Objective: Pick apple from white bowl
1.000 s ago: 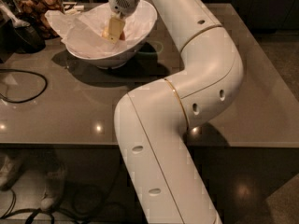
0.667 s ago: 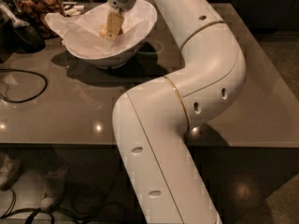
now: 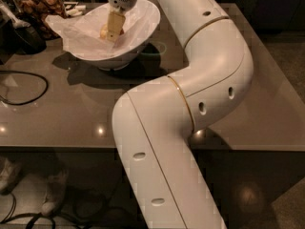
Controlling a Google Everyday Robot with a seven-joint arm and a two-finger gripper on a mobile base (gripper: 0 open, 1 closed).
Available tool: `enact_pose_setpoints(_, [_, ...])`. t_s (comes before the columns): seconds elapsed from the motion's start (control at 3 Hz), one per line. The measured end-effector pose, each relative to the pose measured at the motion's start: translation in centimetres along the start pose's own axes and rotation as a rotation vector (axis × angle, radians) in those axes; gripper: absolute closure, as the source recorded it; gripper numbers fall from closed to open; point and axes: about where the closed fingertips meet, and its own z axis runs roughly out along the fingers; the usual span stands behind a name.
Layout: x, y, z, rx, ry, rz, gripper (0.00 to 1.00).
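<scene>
Hanging in the bowl (image 3: pixel 148 22) at the worktop's (image 3: pixel 71 113) far edge, the gripper (image 3: pixel 113 30) is hardly moved, nothing lifted; its hold cannot be told.

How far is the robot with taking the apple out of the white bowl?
Done: the tool is down inside the white bowl. In hand: it sits right at the apple on the paper lining. Left: lifting the apple clear; it lies below the rim.

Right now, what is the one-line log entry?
pincer: inside white bowl, over paper lining | apple: not clearly visible | bowl: on grey table
</scene>
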Motion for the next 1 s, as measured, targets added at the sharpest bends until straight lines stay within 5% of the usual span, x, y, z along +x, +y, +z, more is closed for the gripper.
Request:
enact_pose_setpoints(0.67, [0.01, 0.44, 0.14, -0.009, 0.005, -0.007, 1.0])
enact_pose_setpoints(1.0, [0.02, 0.46, 0.14, -0.01, 0.005, -0.007, 0.83])
